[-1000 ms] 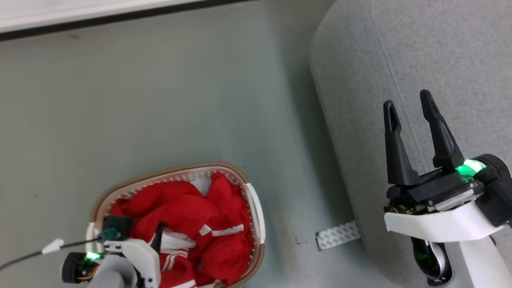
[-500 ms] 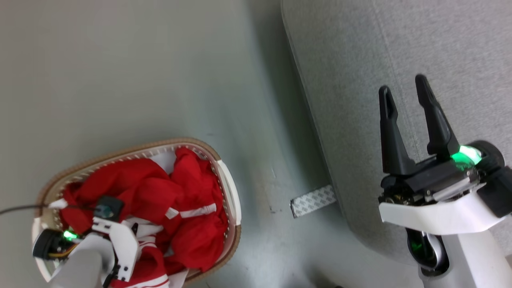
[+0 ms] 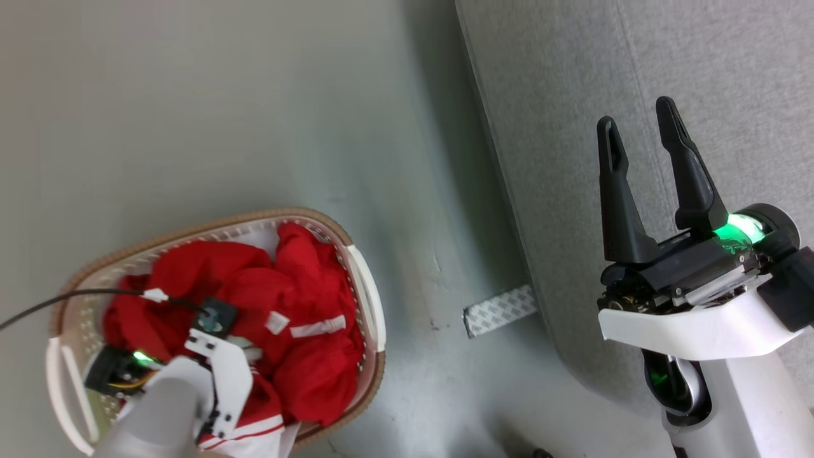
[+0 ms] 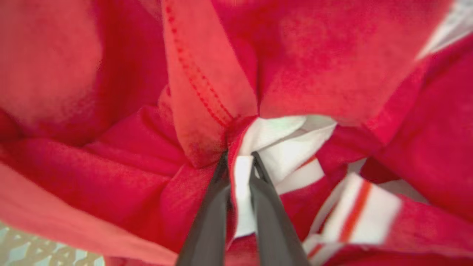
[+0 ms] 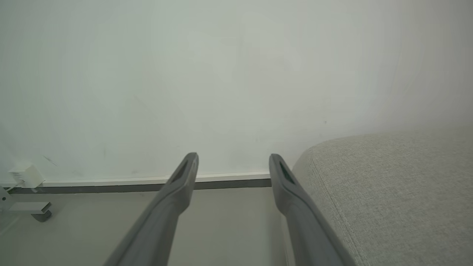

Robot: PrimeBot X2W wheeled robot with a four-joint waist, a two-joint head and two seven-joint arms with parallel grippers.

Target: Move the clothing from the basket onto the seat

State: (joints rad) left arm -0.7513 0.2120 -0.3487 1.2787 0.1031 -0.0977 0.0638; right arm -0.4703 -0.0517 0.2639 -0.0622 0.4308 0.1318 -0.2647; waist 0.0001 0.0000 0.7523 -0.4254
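Pinching a white-trimmed fold of the clothing [image 3: 311, 375] with the left gripper [image 4: 238, 157], nearly closed, down in the basket [image 3: 367, 299] at lower left, ready for lifting. Parking the right gripper [image 3: 636, 114] wide and empty by the seat [image 3: 636, 51], right side, out of the way. Maybe catching several layers.

Lighting: even, diffuse, moderately bright, no hard glare. Head view is sharp, and a soft shadow band lies on the floor [image 3: 191, 95] along the left edge of the seat [image 3: 636, 63]. Left wrist view: the clothing [image 4: 314, 55] is out of focus throughout, worst toward the frame edges. Right wrist view: the wall [image 5: 221, 74] is hazy and washed pale.
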